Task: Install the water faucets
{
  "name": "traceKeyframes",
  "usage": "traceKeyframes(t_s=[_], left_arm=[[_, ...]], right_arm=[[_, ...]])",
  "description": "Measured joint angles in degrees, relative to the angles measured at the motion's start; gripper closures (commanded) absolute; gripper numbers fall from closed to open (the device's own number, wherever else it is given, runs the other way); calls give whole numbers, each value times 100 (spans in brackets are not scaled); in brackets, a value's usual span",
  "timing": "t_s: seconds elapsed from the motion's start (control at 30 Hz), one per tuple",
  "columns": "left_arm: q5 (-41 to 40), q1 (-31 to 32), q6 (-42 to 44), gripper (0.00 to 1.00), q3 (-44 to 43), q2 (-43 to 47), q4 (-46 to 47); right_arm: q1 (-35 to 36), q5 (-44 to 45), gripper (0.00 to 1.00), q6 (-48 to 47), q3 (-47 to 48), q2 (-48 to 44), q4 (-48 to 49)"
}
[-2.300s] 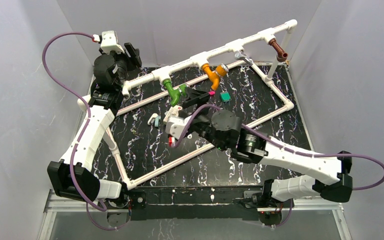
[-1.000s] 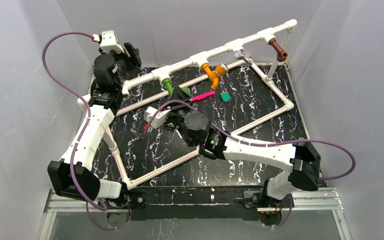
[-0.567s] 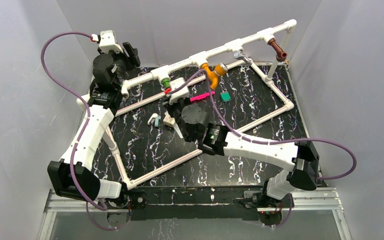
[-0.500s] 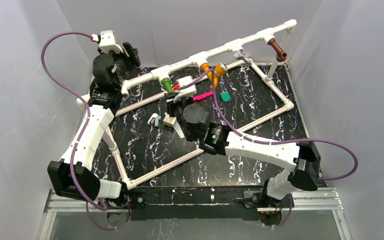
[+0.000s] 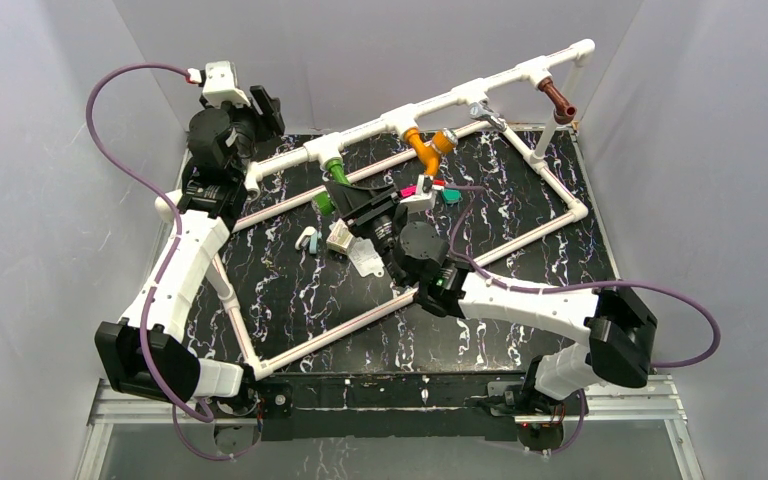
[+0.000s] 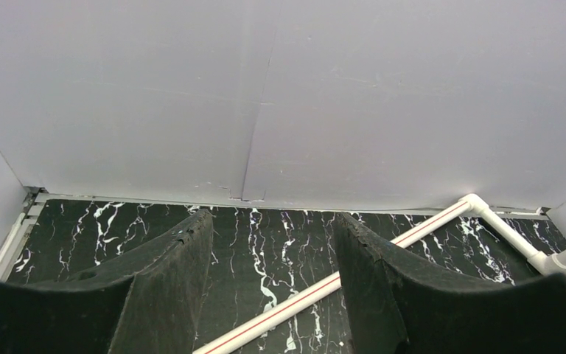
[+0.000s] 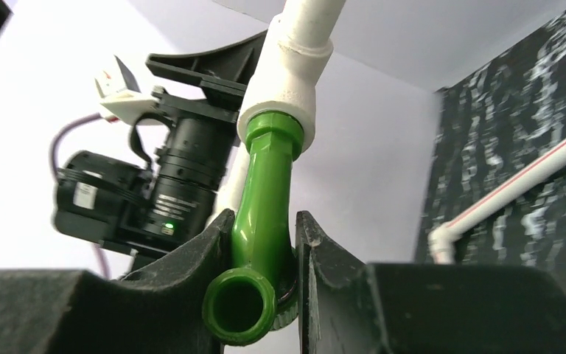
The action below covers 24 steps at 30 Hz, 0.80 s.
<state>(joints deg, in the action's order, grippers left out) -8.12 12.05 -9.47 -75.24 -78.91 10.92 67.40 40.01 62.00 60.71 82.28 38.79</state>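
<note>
Right gripper (image 7: 264, 221): fingers pressed onto the green faucet (image 7: 265, 192), one on each side of its elbow. The open spout end sits right at the fingertips and faces the wrist camera.
Straight up from the fingertips, the faucet's threaded end sits in the white tee (image 7: 291, 66) of the pipe rail (image 5: 460, 95).
Beyond the tee in the wrist view: the left arm (image 7: 140, 192), close behind and not touching.

Changes, top view:
- Half a second ago the right wrist was rolled so that its white camera housing sat up beside the green faucet (image 5: 332, 172). It has since rolled away to the far side of the gripper (image 5: 342, 198), and now covers most of the pink strip (image 5: 422, 187) and part of the green block (image 5: 452, 197).
- Two seconds back the green knob pointed toward the orange faucet. It now shows on the opposite side, below the tee. So the faucet has turned in the tee, with the fingers on it.
- The right elbow has pulled in from its earlier stretched-out pose.

Behind the right wrist, small white parts (image 5: 340, 237) lie on the table (image 5: 520, 200), same spots as before.
Further along the rail from the gripper: orange faucet (image 5: 425, 147), then brown faucet (image 5: 558, 100) at the far end. Both are in their tees and have not moved.

Left gripper (image 6: 273, 217): fingers spread with nothing between them, only table and a pipe run past the tips. It is parked at the far left corner (image 5: 265, 110), same pose in every frame.
</note>
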Motion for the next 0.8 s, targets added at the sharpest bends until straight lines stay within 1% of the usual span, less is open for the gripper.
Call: traceKeyframes(t_s=[0.13,0.17,0.23,0.3,0.37,0.4,0.53,0.6,0.7,0.8], left_arm=[[2,-11,0,41,-9,0,0],[2,-17,0,41,-11,0,0],[2,-22,-2,41,-11,0,0],[0,-28,0,41,-13,0,-2],[2,-31,0,41,-13,0,-2],[11,-26,0,41,-13,0,-4],[11,-24,0,41,-13,0,-2],[9,-22,0,41,-13,-2,-2],[9,-22,2,41,-13,-2,0],[7,-22,2,41,-13,-2,0]], right_arm=[[-28,-48,99,767,-59,92,293],[-28,-55,94,861,-59,98,297],[-33,-59,70,960,-37,98,221],[-33,-68,50,1001,11,87,101],[-42,-136,36,1058,28,46,-7],[-39,-177,32,1110,28,13,-33],[-20,-372,19,1163,31,-308,-398],[-13,-439,14,1178,26,-461,-627],[7,-535,9,1182,-17,-737,-942],[31,-643,8,1147,-61,-1119,-1377]])
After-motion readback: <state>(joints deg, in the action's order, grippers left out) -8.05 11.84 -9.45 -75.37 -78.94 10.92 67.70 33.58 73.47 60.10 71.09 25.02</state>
